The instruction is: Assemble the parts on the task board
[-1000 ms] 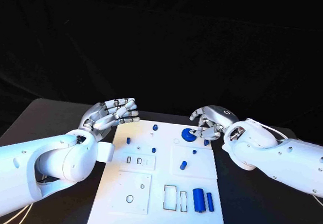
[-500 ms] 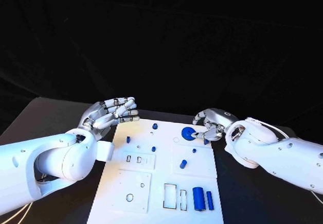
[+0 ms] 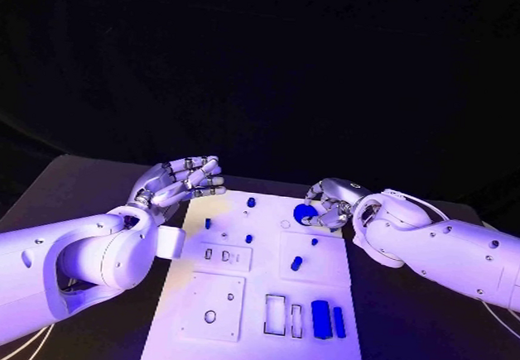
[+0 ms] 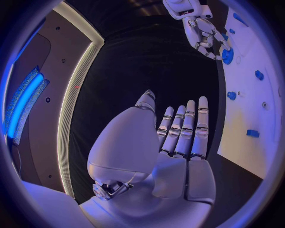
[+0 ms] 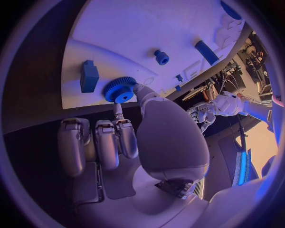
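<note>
- Left hand (image 3: 178,183): silver, segmented metal; fingers straight and side by side, holding nothing, raised beside the board's left far corner.
- Task board (image 3: 249,329): flat white plate with outlined slots, lying on the matte black table (image 3: 80,192).
- Gear (image 3: 306,214): blue toothed disc at the board's far right, pinched by the right hand (image 3: 334,203).
- Blue cylinder (image 3: 318,318): smooth, lying near the board's near right.

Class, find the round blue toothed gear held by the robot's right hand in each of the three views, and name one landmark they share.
Head view: round blue toothed gear in the right hand, far end of the white task board.
Left wrist view: gear near the upper rim.
Right wrist view: gear at the fingertips.
Shared landmark: the board.
</note>
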